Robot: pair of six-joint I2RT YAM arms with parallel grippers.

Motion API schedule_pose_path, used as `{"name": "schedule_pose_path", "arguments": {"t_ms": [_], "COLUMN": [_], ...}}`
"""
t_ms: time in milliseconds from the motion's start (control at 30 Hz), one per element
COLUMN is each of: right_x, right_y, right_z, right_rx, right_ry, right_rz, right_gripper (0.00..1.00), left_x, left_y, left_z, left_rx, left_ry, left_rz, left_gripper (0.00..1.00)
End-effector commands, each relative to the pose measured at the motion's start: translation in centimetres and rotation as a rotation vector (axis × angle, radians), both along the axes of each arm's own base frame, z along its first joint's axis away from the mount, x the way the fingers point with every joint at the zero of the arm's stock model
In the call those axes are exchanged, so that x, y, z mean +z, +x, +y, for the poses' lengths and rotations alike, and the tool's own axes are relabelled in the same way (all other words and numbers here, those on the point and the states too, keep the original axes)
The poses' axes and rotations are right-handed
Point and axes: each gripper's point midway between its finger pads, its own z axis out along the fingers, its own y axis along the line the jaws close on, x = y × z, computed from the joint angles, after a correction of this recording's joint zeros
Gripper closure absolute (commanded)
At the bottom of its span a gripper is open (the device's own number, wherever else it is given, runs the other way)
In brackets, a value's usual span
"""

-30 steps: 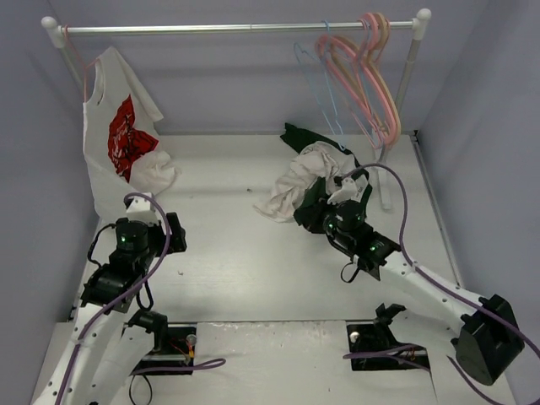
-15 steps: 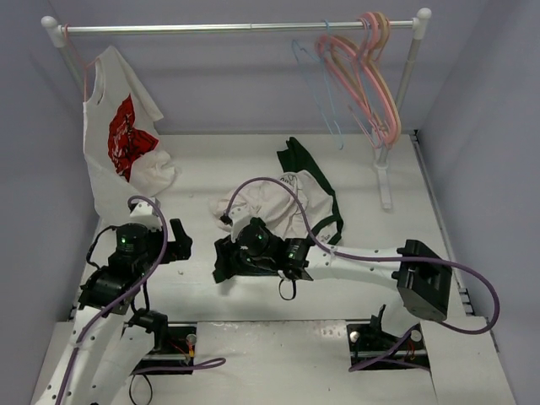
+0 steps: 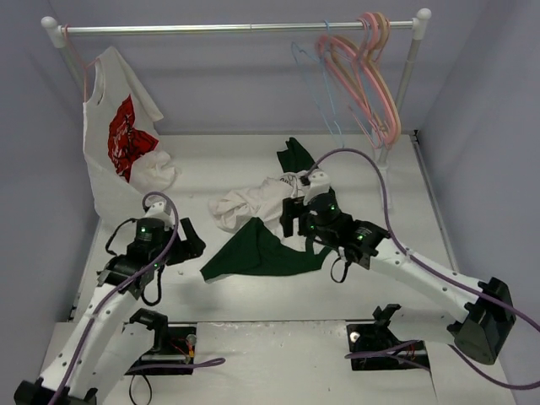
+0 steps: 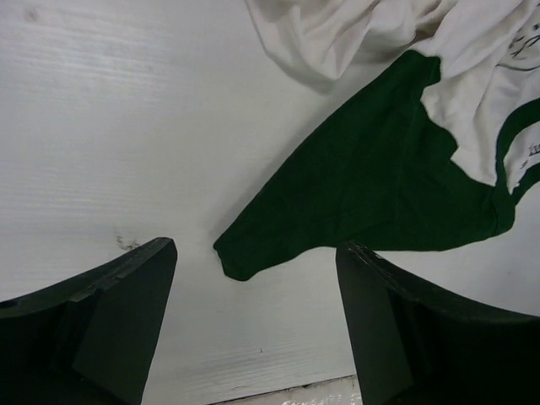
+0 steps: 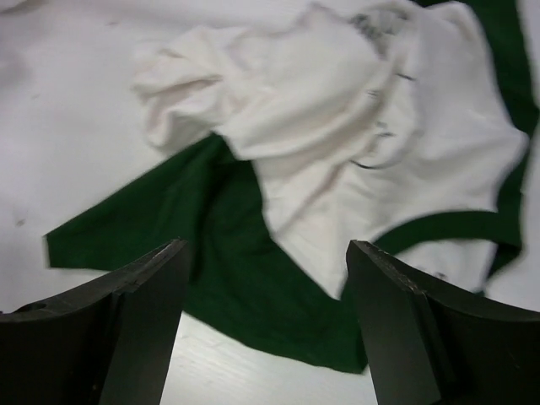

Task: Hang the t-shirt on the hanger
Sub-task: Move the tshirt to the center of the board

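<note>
The right gripper (image 5: 263, 253) has dragged the t-shirt (image 3: 257, 249) to mid-table and released it, jaws wide; 1 green sleeve (image 4: 371, 194) lies before the wide-open left gripper (image 4: 255, 249), likely for a regrasp; the hanger (image 3: 314, 84) waits on the rail (image 3: 211, 28)

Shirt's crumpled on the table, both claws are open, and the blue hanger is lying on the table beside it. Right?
Not quite. The blue hanger is not on the table; it hangs from the rail, as the top external view shows. The t-shirt does lie crumpled on the table, and the left claw and right claw are both open.
</note>
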Motion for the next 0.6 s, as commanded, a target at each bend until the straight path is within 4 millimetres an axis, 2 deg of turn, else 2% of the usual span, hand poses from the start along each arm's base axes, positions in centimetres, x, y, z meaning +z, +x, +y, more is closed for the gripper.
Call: {"name": "schedule_pose_path", "arguments": {"t_ms": [0, 33, 100, 167, 200, 233, 267, 333, 367, 433, 467, 533, 567], "right_x": [-2.0, -1.9, -2.9, -3.2, -3.7, -3.9, -4.1, -4.5, -4.5, -4.3, -4.2, -4.1, -4.0], "right_y": [0.8, 1.1, 1.0, 1.2, 1.2, 1.2, 1.4, 1.5, 1.5, 1.6, 1.6, 1.8, 1.9], "right_z": [-5.1, -6.3, -7.4, -8.5, -9.0, -9.3, -9.8, -10.1, -10.1, -10.1, -10.2, -10.4, -10.4], "right_rx": [-0.114, -0.14, -0.159, -0.188, -0.197, -0.207, -0.221, -0.223, -0.221, -0.222, -0.222, -0.231, -0.232], "right_ry": [-0.07, -0.052, -0.051, -0.042, -0.051, -0.054, -0.055, -0.051, -0.043, -0.036, -0.033, -0.035, -0.033], "right_rz": [0.031, 0.034, 0.057, 0.069, 0.081, 0.085, 0.091, 0.106, 0.109, 0.106, 0.101, 0.097, 0.093], "right_gripper": [0.24, 0.24, 0.24, 0.24, 0.24, 0.24, 0.24, 0.23, 0.23, 0.23, 0.23, 0.23, 0.23], "left_x": [-1.0, -1.6, -3.4, -4.2, -5.6, -5.8, -7.0, -8.1, -9.0, -9.4, -10.2, -10.4, -10.8], "left_y": [2.0, 2.4, 2.9, 3.8, 3.8, 4.4, 4.7, 5.0, 5.0, 5.4, 5.2, 5.2, 5.1], "left_z": [-2.8, -2.7, -3.8, -4.5, -4.9, -5.3, -5.1, -4.8, -4.7, -4.9, -5.0, -5.3, -5.2], "left_rx": [0.009, 0.029, 0.026, 0.041, 0.036, 0.048, 0.067, 0.099, 0.106, 0.116, 0.11, 0.096, 0.096], "left_ry": [-0.112, -0.093, -0.072, -0.069, -0.054, -0.05, -0.018, 0.002, 0.021, 0.019, 0.03, 0.037, 0.049], "left_rz": [0.022, 0.02, 0.039, 0.037, 0.075, 0.056, 0.077, 0.1, 0.124, 0.135, 0.164, 0.196, 0.215], "left_gripper": [0.23, 0.24, 0.24, 0.24, 0.24, 0.24, 0.24, 0.24, 0.27, 0.36, 0.46, 0.55, 0.65]}}
